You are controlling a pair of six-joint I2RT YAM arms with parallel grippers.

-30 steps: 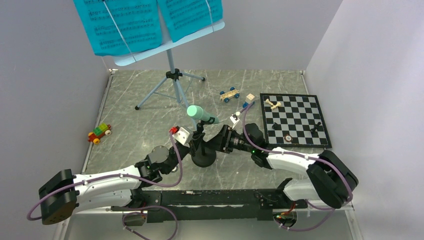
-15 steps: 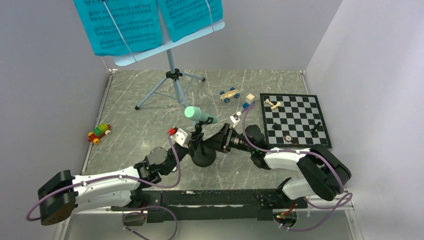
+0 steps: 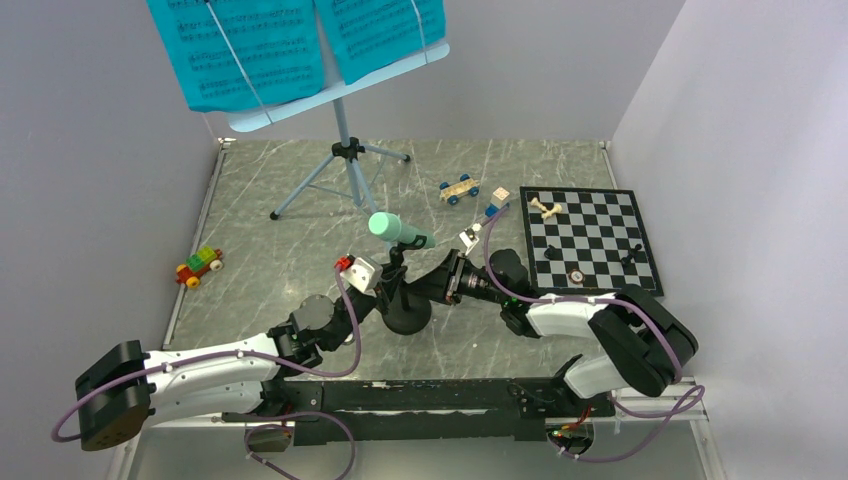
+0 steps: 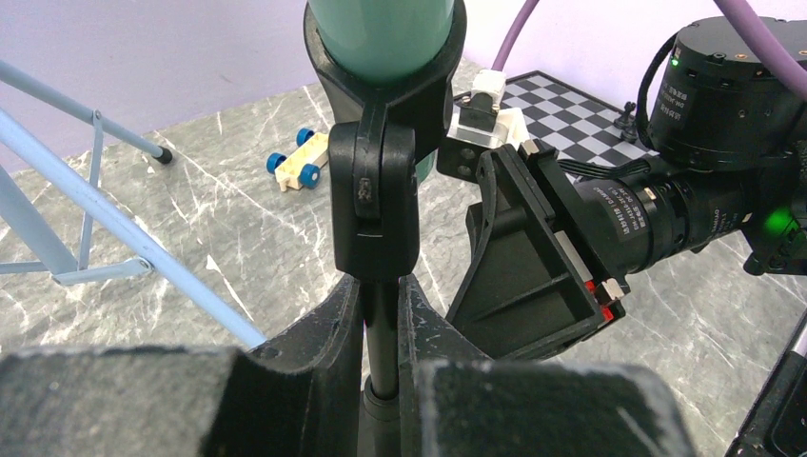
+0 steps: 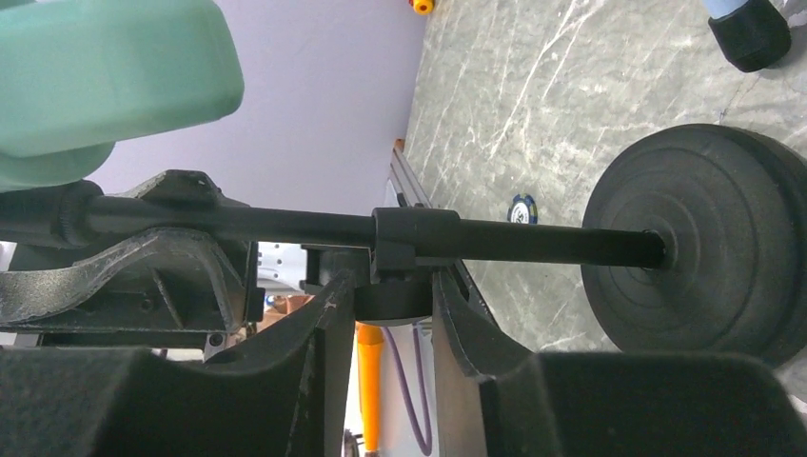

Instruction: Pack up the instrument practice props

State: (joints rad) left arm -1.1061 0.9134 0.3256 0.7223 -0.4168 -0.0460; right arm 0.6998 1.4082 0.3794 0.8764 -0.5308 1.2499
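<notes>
The mint-green microphone (image 3: 395,229) sits tilted in the clip of its black stand, whose round base (image 3: 408,318) rests on the table near the arms. My left gripper (image 4: 381,295) is shut on the thin pole (image 4: 383,333) just under the clip, coming in from the left (image 3: 383,292). My right gripper (image 5: 390,286) reaches in from the right (image 3: 428,290), its jaws closed against the round knob (image 5: 395,303) under the pole's collar. The pale-blue music stand (image 3: 345,130) stands at the back, holding turquoise music sheets (image 3: 250,50).
A chessboard (image 3: 590,240) with a few pieces lies at the right. A small wooden car (image 3: 458,189) and a blue block (image 3: 497,208) lie beside it. A coloured toy car (image 3: 199,266) is at the left edge. A music stand leg (image 4: 114,228) runs close to my left gripper.
My right gripper's jaws have narrowed onto the stand's knob, and the right arm's elbow has shifted slightly left. The left gripper keeps its hold; the microphone leans slightly further left.
</notes>
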